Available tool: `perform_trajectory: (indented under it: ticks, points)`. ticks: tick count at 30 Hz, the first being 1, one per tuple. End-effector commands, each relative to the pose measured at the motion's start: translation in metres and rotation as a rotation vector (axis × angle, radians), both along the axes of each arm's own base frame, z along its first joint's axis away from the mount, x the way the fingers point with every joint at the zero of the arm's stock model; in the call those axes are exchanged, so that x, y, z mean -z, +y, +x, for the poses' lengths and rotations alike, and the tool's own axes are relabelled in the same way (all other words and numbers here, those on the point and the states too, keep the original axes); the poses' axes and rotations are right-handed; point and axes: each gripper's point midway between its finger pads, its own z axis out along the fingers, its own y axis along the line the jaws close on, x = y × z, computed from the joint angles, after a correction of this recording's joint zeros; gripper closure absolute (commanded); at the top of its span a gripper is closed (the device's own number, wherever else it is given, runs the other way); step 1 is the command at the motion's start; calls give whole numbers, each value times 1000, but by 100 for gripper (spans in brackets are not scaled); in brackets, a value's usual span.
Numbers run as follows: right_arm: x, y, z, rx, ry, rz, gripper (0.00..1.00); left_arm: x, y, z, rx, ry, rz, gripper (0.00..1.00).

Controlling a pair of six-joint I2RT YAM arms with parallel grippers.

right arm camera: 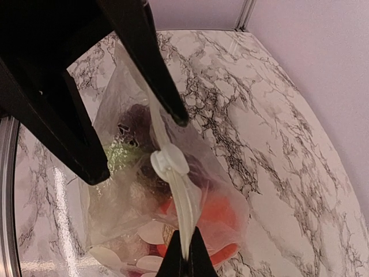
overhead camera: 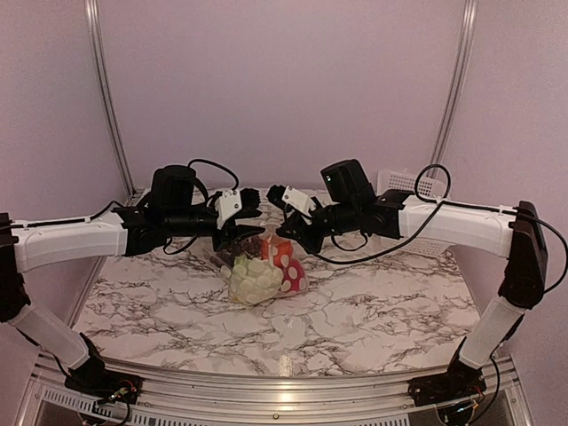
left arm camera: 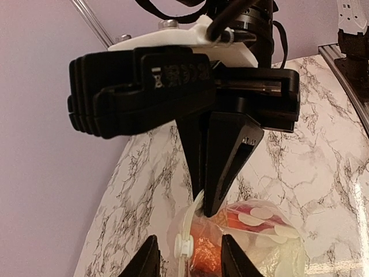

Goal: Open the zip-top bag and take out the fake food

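Note:
The clear zip-top bag point(overhead camera: 263, 266) hangs between my two grippers, its bottom on the marble table. Through the plastic the fake food shows: a cream lumpy piece point(overhead camera: 253, 280), a red white-spotted piece point(overhead camera: 286, 257), dark purple grapes point(right arm camera: 135, 124) and a greenish piece point(right arm camera: 121, 154). My right gripper point(right arm camera: 185, 262) is shut on the white sealing strip point(right arm camera: 183, 210) near one end. My left gripper point(left arm camera: 190, 257) stands open, one finger on each side of the white slider point(left arm camera: 184, 245) and not touching it. The right gripper's fingertips point(left arm camera: 210, 196) pinch the strip a short way from the slider.
A white lattice basket point(overhead camera: 417, 186) stands at the back right, behind the right arm. The marble table point(overhead camera: 373, 311) runs to a metal rail at the near edge. Purple walls enclose the back and sides.

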Motion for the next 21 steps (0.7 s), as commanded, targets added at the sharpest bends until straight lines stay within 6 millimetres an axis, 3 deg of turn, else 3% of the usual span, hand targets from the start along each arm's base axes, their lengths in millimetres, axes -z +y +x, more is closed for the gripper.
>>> perform_trajectory:
  ticks: [1,8,15,21]
  points:
    - [-15,0,-10,-34,-43,16,100,-2,-7,7,-7,-18,22,65]
    - [-18,-3,-9,-19,-56,15,100,13,-12,15,-23,3,69,78]
    - [-21,-4,-10,-20,-66,22,100,19,-11,20,-45,-1,90,78]
    - [-23,-7,-9,-13,-77,20,100,21,-7,23,-68,-11,105,94]
